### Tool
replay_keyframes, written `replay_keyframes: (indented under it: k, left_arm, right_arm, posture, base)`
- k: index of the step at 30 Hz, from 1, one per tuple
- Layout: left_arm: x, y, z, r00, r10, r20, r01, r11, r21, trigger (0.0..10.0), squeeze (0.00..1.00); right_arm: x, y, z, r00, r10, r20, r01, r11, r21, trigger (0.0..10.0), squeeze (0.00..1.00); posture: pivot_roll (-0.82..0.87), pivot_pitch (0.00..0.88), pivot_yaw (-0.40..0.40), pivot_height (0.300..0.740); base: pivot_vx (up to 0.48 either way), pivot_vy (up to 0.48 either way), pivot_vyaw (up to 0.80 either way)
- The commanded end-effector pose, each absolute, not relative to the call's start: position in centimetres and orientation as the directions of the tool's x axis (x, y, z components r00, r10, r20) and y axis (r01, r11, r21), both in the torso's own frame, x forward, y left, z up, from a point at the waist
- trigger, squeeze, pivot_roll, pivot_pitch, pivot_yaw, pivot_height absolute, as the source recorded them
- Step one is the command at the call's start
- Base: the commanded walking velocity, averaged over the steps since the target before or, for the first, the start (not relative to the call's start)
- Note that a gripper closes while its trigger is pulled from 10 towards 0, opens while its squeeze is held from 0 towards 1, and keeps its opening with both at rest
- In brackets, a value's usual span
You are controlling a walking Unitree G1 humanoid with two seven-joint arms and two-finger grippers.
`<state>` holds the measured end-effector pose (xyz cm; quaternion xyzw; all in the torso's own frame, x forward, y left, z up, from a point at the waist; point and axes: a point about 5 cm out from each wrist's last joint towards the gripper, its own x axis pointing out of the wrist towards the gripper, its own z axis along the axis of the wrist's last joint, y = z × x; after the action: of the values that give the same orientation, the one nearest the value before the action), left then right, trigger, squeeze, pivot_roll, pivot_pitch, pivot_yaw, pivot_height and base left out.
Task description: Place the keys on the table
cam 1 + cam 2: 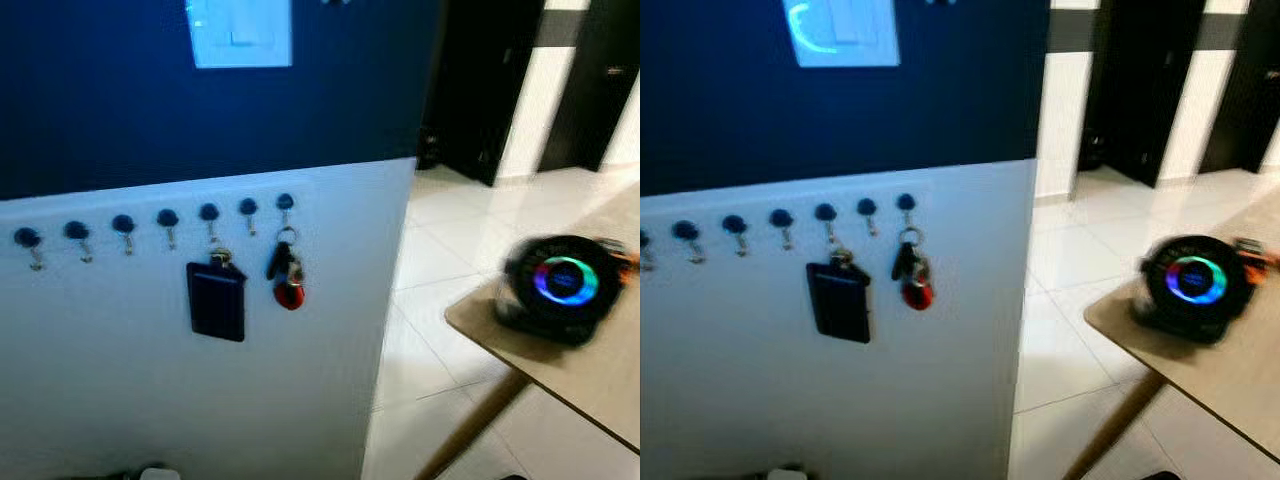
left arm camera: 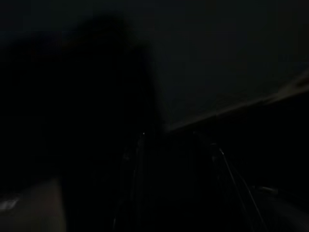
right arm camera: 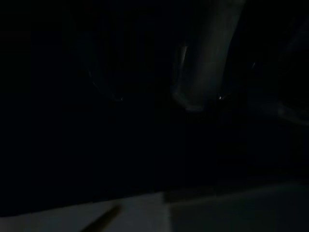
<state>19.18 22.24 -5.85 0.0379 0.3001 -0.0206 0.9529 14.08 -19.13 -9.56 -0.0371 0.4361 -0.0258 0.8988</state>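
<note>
Facing the white lower wall panel, we are looking at a row of dark round-headed hooks running across it, put there so small things can hang within easy reach. The bunch of keys with a black fob and a red tag is hanging from the end hook nearest the wall's corner, just beside a flat black rectangular pouch two hooks over. The light wooden desk is standing well apart on our right, carrying a round black gadget with a glowing coloured ring. Both wrist views are nearly black, so we cannot tell how either arm's jaws are standing. We are judging the task as not yet begun: the keys are waiting to be unhooked.
</note>
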Motion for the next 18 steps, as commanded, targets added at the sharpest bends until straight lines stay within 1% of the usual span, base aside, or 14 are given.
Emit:
replay_keyframes:
  k: [1, 15, 18]
  left_arm:
    - [18.70, 22.27, -6.20, 0.802, -0.003, -0.597, 0.061, 0.995, 0.077, 10.0, 0.00]
    - [18.07, 22.79, -6.54, 0.773, -0.009, -0.634, 0.083, 0.993, 0.087, 10.0, 0.00]
    - [18.09, 22.79, -6.55, 0.772, -0.007, -0.636, 0.083, 0.992, 0.090, 10.0, 0.00]
  right_arm:
    - [13.87, -18.91, -9.68, 0.612, -0.075, -0.787, 0.009, 0.996, -0.087, 10.0, 0.00]
    - [13.46, -19.32, -9.76, 0.606, -0.075, -0.792, 0.008, 0.996, -0.088, 10.0, 0.00]
    - [13.37, -19.42, -9.77, 0.605, -0.084, -0.792, 0.048, 0.996, -0.068, 10.0, 0.00]
  posture:
    - [0.05, 0.069, 0.030, 0.740]
    - [0.05, 0.058, 0.029, 0.740]
    - [0.05, 0.058, 0.029, 0.740]
  base:
    - [0.000, 0.000, 0.80]
    - [0.000, 0.000, 0.80]
    - [0.000, 0.000, 0.00]
